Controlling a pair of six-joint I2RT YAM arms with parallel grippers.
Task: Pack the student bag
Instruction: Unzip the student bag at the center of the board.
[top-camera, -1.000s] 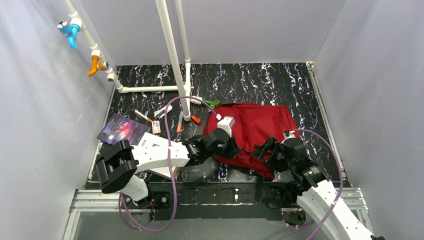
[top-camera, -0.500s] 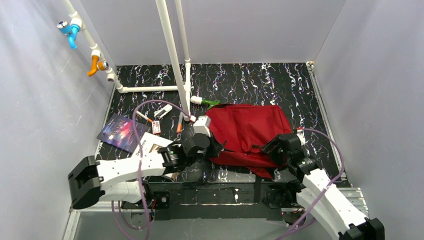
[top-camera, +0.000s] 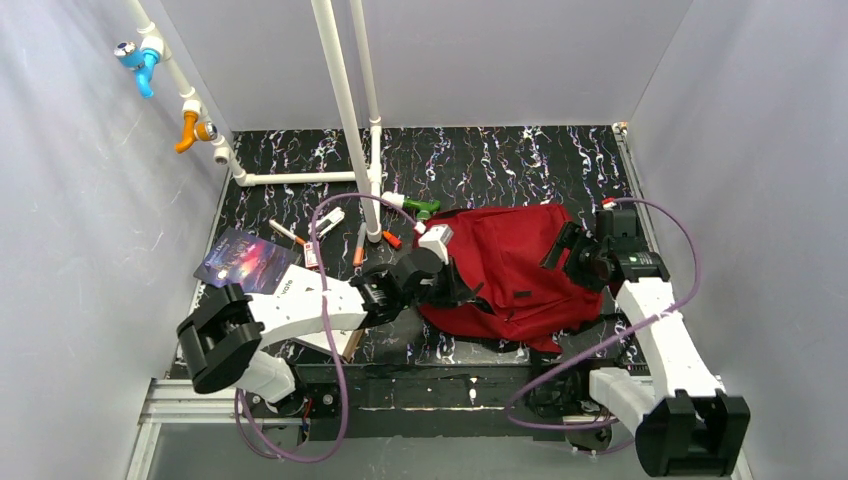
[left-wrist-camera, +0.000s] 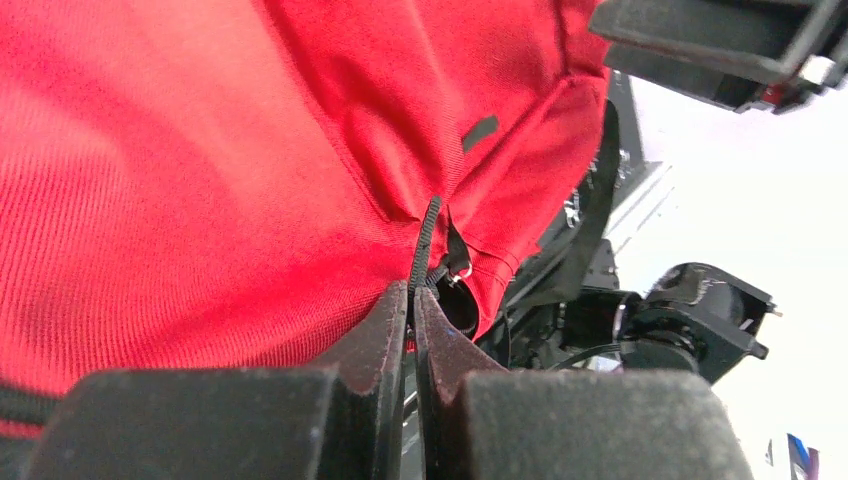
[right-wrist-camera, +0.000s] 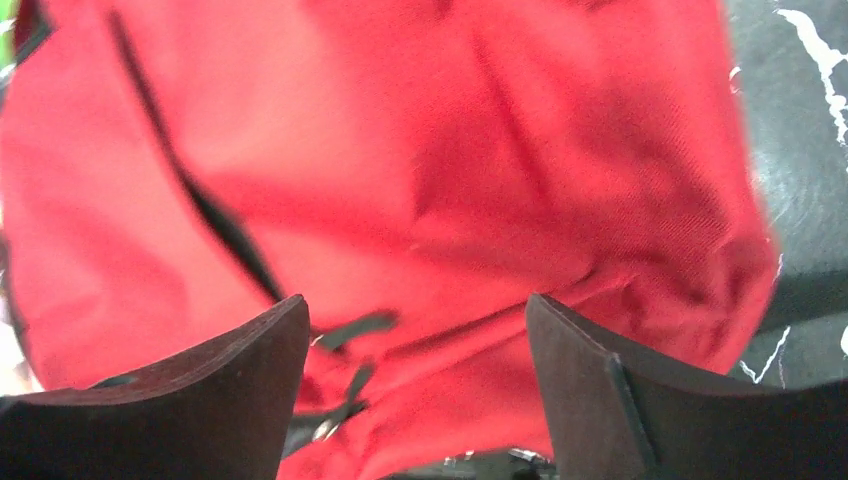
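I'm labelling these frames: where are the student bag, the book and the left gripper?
student bag (top-camera: 520, 260): top view, red front panel.
book (top-camera: 243, 260): top view, cover's middle.
left gripper (left-wrist-camera: 412, 300): left wrist view, between its shut fingertips.

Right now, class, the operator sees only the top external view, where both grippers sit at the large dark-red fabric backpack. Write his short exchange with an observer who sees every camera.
Operator: Is the left gripper gripping the dark-red fabric backpack?
Observer: Its jaws are shut on the thin black zipper strip running down from a seam.
Operator: And the right gripper?
Observer: Open. Its fingers stand apart over red fabric and hold nothing.
Operator: Anything under that gap?
Observer: Black tabs lie on the fabric there.
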